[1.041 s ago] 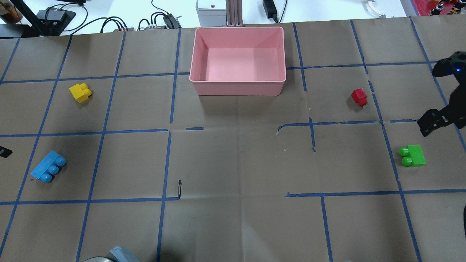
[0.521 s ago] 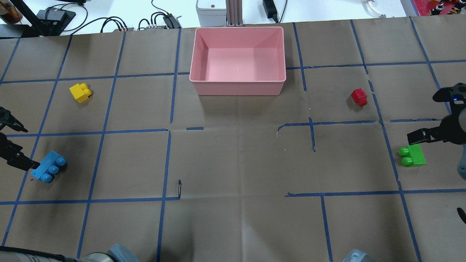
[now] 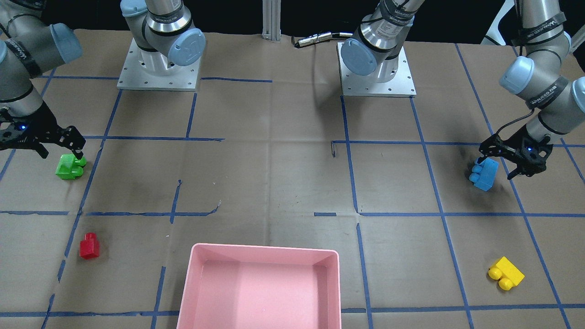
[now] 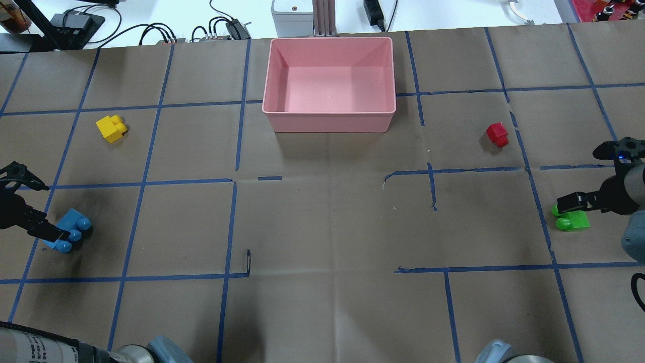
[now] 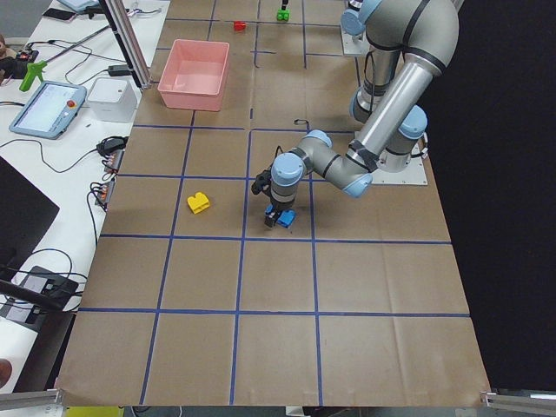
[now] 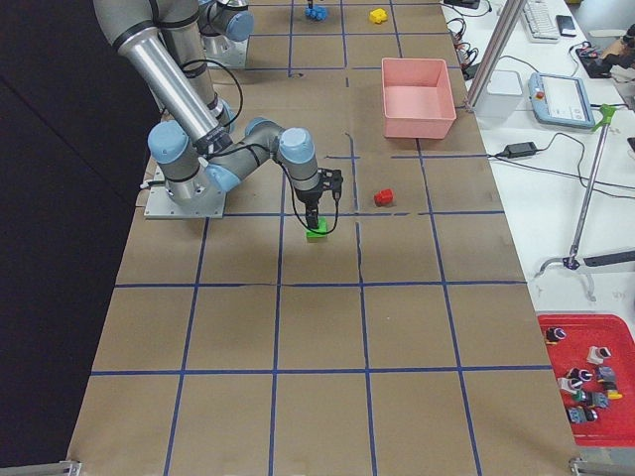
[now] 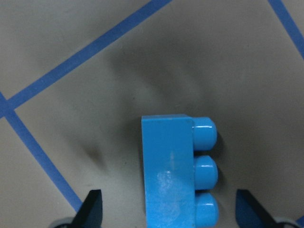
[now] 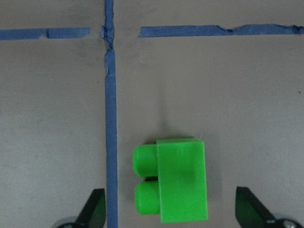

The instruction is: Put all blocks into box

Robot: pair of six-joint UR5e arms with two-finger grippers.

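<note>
The light-blue block (image 4: 68, 232) lies on its side at the left; it also shows in the left wrist view (image 7: 175, 171). My left gripper (image 4: 55, 212) is open and low over it, with a finger on each side and the block still below them. The green block (image 4: 572, 220) lies at the right and fills the lower part of the right wrist view (image 8: 178, 187). My right gripper (image 4: 584, 176) is open and hovers above it. The yellow block (image 4: 112, 128) and the red block (image 4: 497, 134) lie alone on the table. The pink box (image 4: 327, 121) stands empty at the far middle.
Brown paper with a blue tape grid covers the table. Cables and a grey unit (image 4: 292, 15) lie beyond the far edge behind the box. The arm bases (image 3: 157, 64) stand on the robot's side.
Both grippers have come in from the table's sides and lowered, the left over the light-blue block, the right over the green block. No block has moved.
</note>
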